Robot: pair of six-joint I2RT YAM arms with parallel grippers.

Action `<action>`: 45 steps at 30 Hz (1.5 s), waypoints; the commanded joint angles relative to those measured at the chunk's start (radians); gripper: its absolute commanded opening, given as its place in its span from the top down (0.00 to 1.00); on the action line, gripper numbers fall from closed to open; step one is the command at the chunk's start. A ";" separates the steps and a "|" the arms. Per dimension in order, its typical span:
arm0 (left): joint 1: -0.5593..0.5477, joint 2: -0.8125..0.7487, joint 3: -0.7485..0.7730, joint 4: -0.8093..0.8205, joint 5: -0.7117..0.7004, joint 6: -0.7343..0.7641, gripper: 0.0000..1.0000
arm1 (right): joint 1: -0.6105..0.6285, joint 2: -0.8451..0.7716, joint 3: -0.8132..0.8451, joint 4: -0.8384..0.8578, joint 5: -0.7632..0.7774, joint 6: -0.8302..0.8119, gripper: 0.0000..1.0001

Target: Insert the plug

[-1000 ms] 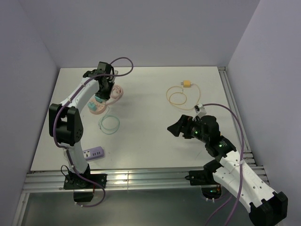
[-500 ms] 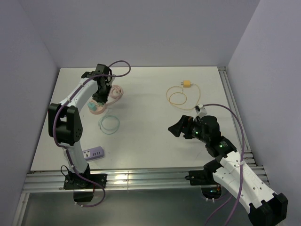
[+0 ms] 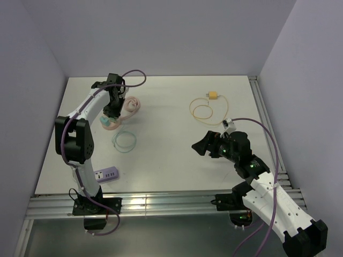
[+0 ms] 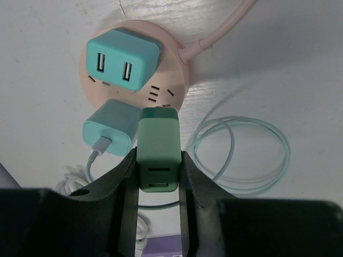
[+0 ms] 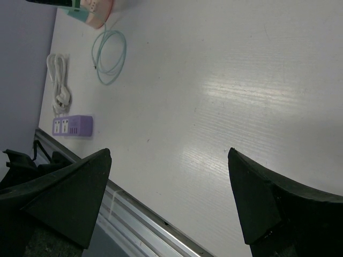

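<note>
Your left hand (image 4: 158, 160) is shut tight on the green plug (image 4: 158, 134) — its nose points at the pink socket (image 4: 174, 67), and the free slots (image 4: 155, 94) sit just ahead of it.

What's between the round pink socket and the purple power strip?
A coiled mint cable, with a bundled white cord alongside, separates pink socket from purple power strip; the right wrist view shows both.

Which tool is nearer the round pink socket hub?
Left. The left tool, gripping a green charger, is poised at the hub; the right tool sits far across the table.
</note>
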 commanded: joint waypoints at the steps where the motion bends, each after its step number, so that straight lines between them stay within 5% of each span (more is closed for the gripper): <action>1: 0.005 0.042 0.044 -0.027 0.012 0.024 1.00 | -0.011 -0.004 0.023 0.005 -0.007 -0.023 0.04; 45: 0.021 0.133 0.102 0.005 -0.029 0.058 1.00 | -0.041 0.017 0.010 0.025 -0.035 -0.026 0.04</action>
